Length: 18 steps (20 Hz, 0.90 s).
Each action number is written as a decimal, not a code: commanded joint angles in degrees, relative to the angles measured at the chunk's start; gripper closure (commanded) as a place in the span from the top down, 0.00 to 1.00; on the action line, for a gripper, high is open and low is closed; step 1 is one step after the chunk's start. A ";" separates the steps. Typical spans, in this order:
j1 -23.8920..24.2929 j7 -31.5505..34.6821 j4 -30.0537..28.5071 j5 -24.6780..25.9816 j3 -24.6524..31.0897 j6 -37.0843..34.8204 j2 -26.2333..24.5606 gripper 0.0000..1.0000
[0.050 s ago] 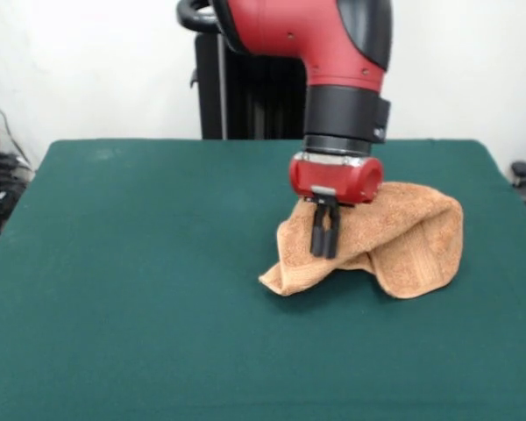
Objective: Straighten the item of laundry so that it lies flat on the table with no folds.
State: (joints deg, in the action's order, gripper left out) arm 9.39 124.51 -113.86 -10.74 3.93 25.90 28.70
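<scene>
Orange-tan terry towel (pixel 394 237) bunched, folded over itself on green surface (pixel 140 263). End effector (pixel 324 250) clenched, we judge it pinches upper fold to pull cloth flat.

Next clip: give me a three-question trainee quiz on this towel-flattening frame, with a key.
1. True or false: the towel lies flat on the table.
2. The gripper is: A) drawn back off the table, B) low against the towel, fingers close together, C) over bare felt.
3. Fill in: the towel sits toward the picture's ____ side of the table.

Key: 1 false, it is bunched and folded over; 2 B; 3 right.
</scene>
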 commanded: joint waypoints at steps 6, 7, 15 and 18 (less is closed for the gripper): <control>-6.99 11.83 1.35 -2.97 0.05 7.39 -1.46 1.00; -7.48 11.85 1.33 -3.68 -0.49 7.46 -1.20 1.00; -12.52 6.20 2.48 -11.06 -7.49 5.02 -0.78 1.00; -17.76 1.18 2.27 -18.63 -14.54 1.30 -0.15 1.00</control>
State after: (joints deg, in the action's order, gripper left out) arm -2.14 124.51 -113.86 -18.03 -2.61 31.77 27.75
